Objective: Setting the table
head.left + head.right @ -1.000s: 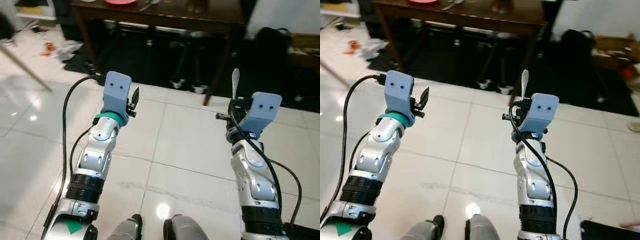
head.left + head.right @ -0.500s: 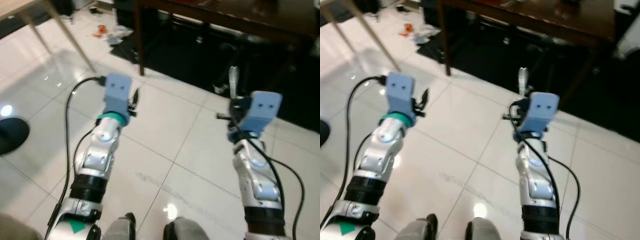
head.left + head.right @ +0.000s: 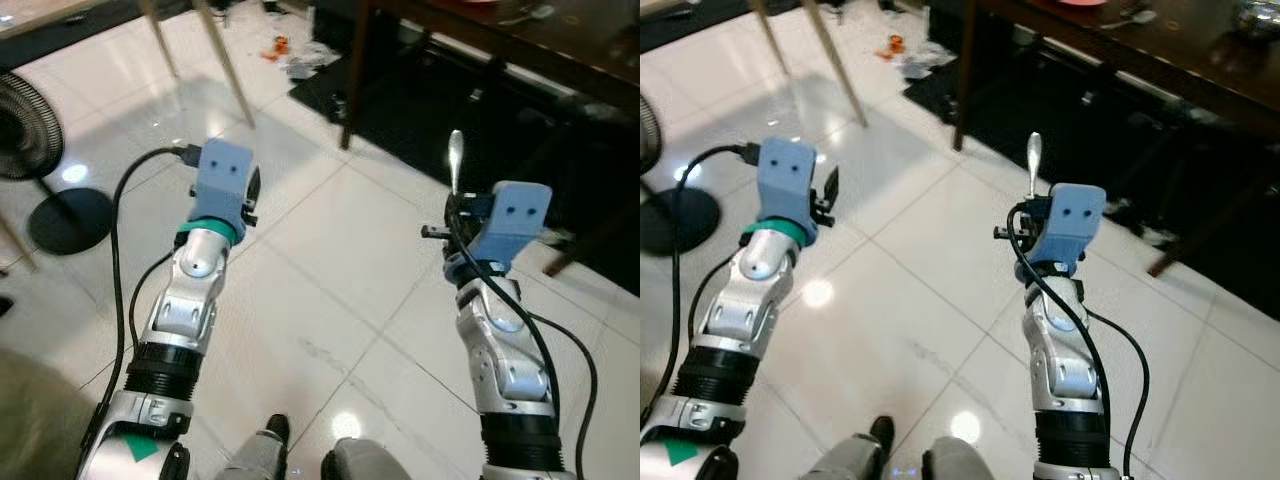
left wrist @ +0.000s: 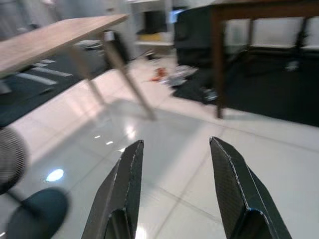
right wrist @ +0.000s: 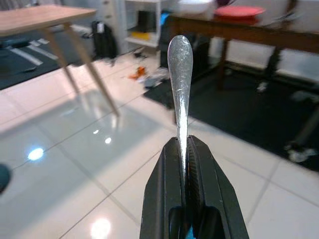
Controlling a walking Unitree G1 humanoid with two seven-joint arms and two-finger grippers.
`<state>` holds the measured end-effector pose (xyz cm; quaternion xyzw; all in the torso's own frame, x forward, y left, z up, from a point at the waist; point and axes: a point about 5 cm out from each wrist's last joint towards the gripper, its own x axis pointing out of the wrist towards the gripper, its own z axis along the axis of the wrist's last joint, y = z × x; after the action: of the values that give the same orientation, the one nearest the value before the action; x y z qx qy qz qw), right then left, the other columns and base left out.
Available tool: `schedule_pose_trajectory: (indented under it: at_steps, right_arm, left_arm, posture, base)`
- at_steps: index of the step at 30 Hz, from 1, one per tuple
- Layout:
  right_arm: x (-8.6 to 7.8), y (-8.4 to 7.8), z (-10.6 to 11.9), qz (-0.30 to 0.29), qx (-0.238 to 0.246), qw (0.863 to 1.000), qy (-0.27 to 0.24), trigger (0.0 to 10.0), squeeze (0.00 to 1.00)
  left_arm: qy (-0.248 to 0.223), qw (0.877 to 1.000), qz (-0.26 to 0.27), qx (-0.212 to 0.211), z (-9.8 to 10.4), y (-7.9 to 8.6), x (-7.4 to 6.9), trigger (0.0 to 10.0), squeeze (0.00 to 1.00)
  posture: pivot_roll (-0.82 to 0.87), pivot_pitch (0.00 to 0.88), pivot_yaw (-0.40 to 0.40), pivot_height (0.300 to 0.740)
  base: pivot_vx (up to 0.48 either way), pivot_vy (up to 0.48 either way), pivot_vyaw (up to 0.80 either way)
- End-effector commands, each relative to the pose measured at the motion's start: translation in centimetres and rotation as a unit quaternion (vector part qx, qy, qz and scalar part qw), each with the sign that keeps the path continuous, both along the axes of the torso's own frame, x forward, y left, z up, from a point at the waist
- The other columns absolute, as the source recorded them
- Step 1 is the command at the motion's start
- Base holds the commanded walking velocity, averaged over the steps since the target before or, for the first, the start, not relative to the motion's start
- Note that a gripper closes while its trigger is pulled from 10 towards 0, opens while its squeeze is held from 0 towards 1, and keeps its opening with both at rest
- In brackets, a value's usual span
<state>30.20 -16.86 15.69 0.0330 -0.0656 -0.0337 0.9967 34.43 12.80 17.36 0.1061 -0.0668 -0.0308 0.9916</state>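
Step in hand, as judged: carrying a piece of cutlery to the lighter wooden table for table setting; robot stands on white tiled floor [image 3: 330, 260], not yet within reach.

Right end effector [image 5: 183, 149]: clenched on a silver utensil [image 5: 180, 79], handle end pointing up and away from the wrist; whether spoon or other piece cannot be told, the working end is hidden between the fingers. In the head views the utensil stands upright at about 12 o'clock above the right wrist housing.

Left end effector [image 4: 174, 169]: released, fingers spread, nothing between them; held forward over bare floor at roughly 10 o'clock from the feet.

Dark counter lies at 1 o'clock, well apart from both arms; on it a red plate [image 5: 239, 11] with a spoon [image 3: 1127, 17] beside it. A lighter wooden table [image 4: 55, 35] at 11 o'clock; a fan base [image 3: 70, 215] at 9 o'clock.

Next move, judged: keep turning left, toward the lighter wooden table, until its edge is below the right arm; then tip the utensil flat and lay it down there; risk of clipping the table edge with the raised handle.
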Motion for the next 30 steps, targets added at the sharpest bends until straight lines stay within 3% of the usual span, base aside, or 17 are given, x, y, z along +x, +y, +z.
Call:
schedule_pose_trajectory:
  at_steps: [1, 11, 30]
  right_arm:
    - [-0.11, -0.13, 0.06, 0.001, 0.000, 1.000, -0.002, 10.0, 0.00]
    - [-0.03, -0.10, 0.35, 0.001, 0.001, 1.000, -0.008, 10.0, 0.00]
    - [-0.09, -0.33, 0.71, -0.007, 0.007, 1.000, -0.020, 10.0, 0.00]
  left_arm:
    - [0.006, 1.000, 0.004, 0.005, -0.49, -0.12, 0.01, 10.0, 0.00]
    - [-0.006, 0.999, 0.031, 0.012, -0.13, 0.20, 0.32, 10.0, 0.00]
    - [-0.005, 0.999, 0.053, 0.008, -0.15, 0.36, 0.71, 10.0, 0.01]
  posture:
    - [-0.09, 0.000, 0.004, 0.740]
    - [-0.10, 0.000, 0.001, 0.740]
    - [-0.10, 0.000, 0.001, 0.740]
  base:
    - [0.000, 0.000, 0.79]
    - [0.025, 0.000, 0.79]
    - [0.458, 0.000, 0.00]
